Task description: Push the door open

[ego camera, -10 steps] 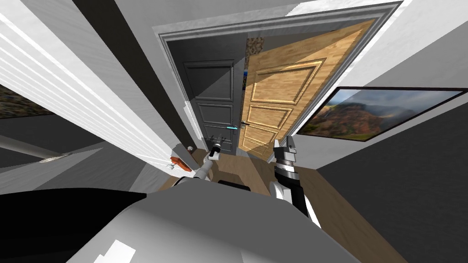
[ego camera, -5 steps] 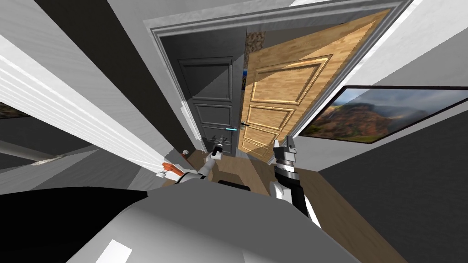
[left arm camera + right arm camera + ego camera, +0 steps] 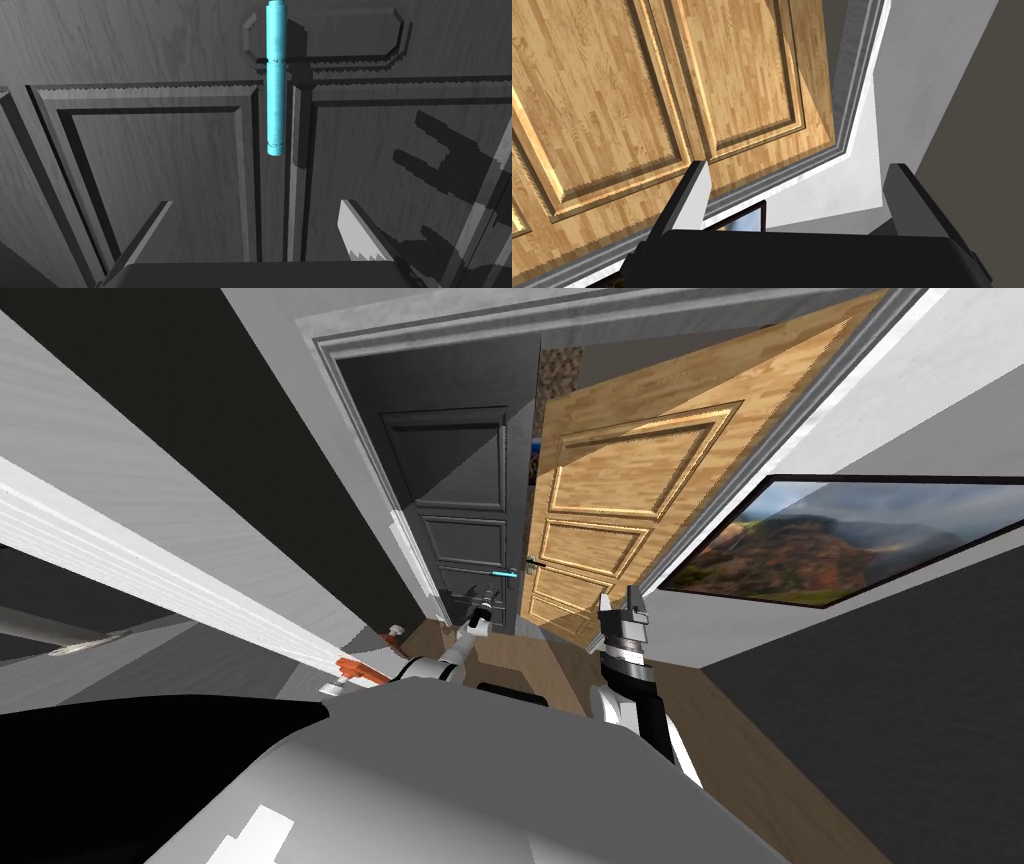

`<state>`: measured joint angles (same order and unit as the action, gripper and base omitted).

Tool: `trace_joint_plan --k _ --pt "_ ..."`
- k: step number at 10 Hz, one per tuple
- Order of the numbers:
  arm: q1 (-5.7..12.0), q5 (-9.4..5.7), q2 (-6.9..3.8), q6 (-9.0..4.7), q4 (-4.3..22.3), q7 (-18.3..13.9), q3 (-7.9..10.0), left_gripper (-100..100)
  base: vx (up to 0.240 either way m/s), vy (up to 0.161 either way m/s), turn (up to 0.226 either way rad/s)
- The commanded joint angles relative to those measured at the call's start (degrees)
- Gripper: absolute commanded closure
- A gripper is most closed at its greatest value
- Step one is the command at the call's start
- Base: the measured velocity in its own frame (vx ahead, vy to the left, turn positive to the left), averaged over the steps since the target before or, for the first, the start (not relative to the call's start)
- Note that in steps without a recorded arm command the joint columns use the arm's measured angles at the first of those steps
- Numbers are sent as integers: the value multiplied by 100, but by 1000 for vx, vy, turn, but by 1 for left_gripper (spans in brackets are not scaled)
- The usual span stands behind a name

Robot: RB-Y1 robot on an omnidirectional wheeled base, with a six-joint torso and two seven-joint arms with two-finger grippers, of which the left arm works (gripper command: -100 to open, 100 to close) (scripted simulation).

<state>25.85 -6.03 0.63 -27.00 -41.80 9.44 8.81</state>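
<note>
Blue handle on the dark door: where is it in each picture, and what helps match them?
Head view: the blue handle is a short bar on the dark grey door, just above the left fingers.
Left wrist view: a long bar ahead, between those open fingers.
Right wrist view: faces the wooden door instead.
Shared landmark: the dark grey door's panels; the wooden door links head and right wrist views.

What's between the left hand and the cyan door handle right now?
Nothing. The left wrist view shows the left hand open, short of the cyan handle, with just bare dark grey door behind the gap.
</note>
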Motion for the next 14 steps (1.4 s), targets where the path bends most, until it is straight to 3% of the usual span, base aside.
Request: trace_joint_plan --k 1,4,5,6,7,8,10,11,14 --pt "142 1 84 14 218 11 19 -100 169 -15 -5" --pt "349 -2 182 -4 547 17 46 -100 129 -10 -2" --pt "378 -3 198 -7 593 18 50 -100 103 -4 0" --pt "310 3 200 36 466 28 41 -100 39 -1 0" --pt "320 -1 12 46 477 27 51 -100 83 -8 -19" --pt "323 -4 -73 50 481 26 58 -100 150 -3 -18" --pt "323 -4 -73 50 481 26 58 -100 85 7 -1" --pt "332 -11 -184 60 492 25 75 -100 125 1 -24" --pt "343 -20 -156 73 506 24 98 -100 201 -5 -19"
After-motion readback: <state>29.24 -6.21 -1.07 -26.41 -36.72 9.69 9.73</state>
